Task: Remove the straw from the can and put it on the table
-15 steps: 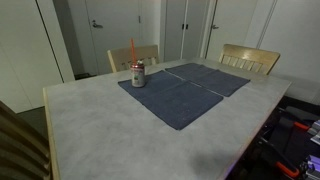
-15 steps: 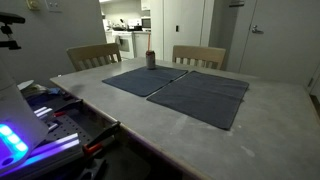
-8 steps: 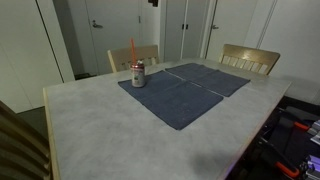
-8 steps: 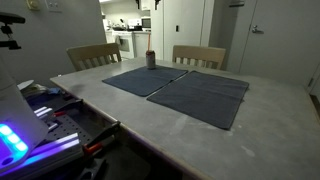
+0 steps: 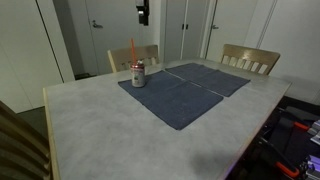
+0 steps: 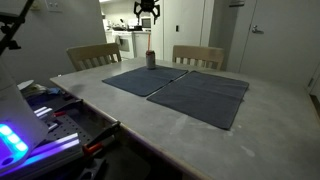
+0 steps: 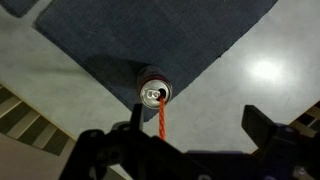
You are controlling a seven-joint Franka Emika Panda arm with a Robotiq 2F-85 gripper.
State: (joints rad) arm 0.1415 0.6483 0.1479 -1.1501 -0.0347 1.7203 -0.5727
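The silver can (image 5: 138,74) with red markings stands upright on a corner of a dark blue mat (image 5: 180,95), on the grey speckled table (image 5: 100,130). The orange-red straw (image 5: 133,50) sticks up out of it. The can also shows in an exterior view (image 6: 151,59). My gripper (image 5: 143,14) hangs high above the can, also seen in an exterior view (image 6: 147,10). In the wrist view the can (image 7: 155,94) is seen from above with the straw (image 7: 158,117) rising toward the camera; my gripper (image 7: 190,130) is open and empty.
Two dark blue mats (image 6: 200,95) lie side by side on the table. Two wooden chairs (image 5: 250,58) stand at the far edge. Doors and walls are behind. Equipment with lights (image 6: 30,135) sits beside the table.
My gripper has come down into view at the top of both exterior views, above the can. The can and straw have not moved.
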